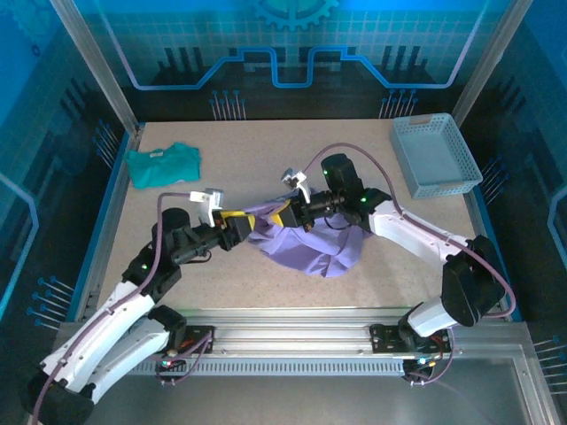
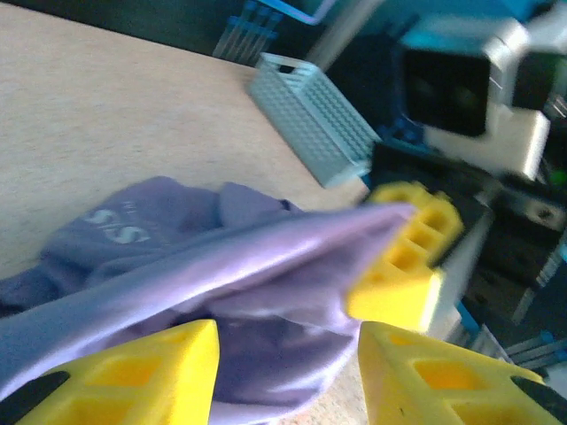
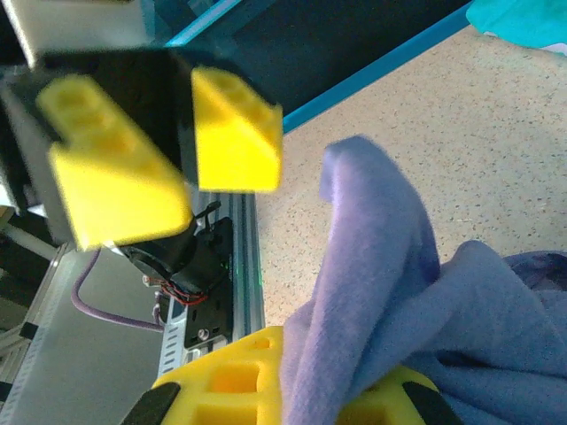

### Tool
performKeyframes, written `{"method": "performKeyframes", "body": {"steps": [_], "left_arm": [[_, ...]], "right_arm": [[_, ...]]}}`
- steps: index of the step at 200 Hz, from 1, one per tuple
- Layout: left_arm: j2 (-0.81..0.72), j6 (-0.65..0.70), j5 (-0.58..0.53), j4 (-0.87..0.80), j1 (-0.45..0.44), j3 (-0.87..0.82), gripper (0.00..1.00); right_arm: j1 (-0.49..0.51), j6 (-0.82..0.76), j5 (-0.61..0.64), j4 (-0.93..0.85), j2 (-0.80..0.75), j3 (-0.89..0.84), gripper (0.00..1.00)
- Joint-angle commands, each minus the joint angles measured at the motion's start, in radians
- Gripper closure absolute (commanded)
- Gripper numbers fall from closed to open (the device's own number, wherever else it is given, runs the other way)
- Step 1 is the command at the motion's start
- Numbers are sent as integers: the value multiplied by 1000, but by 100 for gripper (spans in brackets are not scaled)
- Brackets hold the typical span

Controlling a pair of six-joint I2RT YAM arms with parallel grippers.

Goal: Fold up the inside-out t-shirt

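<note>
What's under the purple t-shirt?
The bunched t-shirt rests on the table, with bare tabletop showing around it. Whatever is beneath the heap is covered, so I can't tell. One fold is held off the table, pinched by the right fingers.

My jaws were pinched on a fold of the purple t-shirt (image 3: 390,292), which rose in a peak over the speckled worktop (image 3: 461,142). The other arm's jaws hung parted at upper left, clear of the cloth.
</note>
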Motion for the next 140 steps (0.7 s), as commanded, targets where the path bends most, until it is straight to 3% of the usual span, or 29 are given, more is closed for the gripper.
{"method": "performKeyframes", "body": {"steps": [1, 23, 90, 140], "left_arm": [[44, 128, 86, 138, -16, -25, 55], [111, 186, 135, 135, -16, 1, 56], [220, 297, 49, 112, -14, 27, 54], [292, 375, 52, 132, -1, 57, 53]], "right_arm": [[-17, -19, -43, -73, 22, 59, 100], [-26, -17, -57, -107, 31, 72, 100], [-53, -11, -105, -127, 46, 92, 100], [-58, -44, -130, -180, 45, 114, 100]]}}
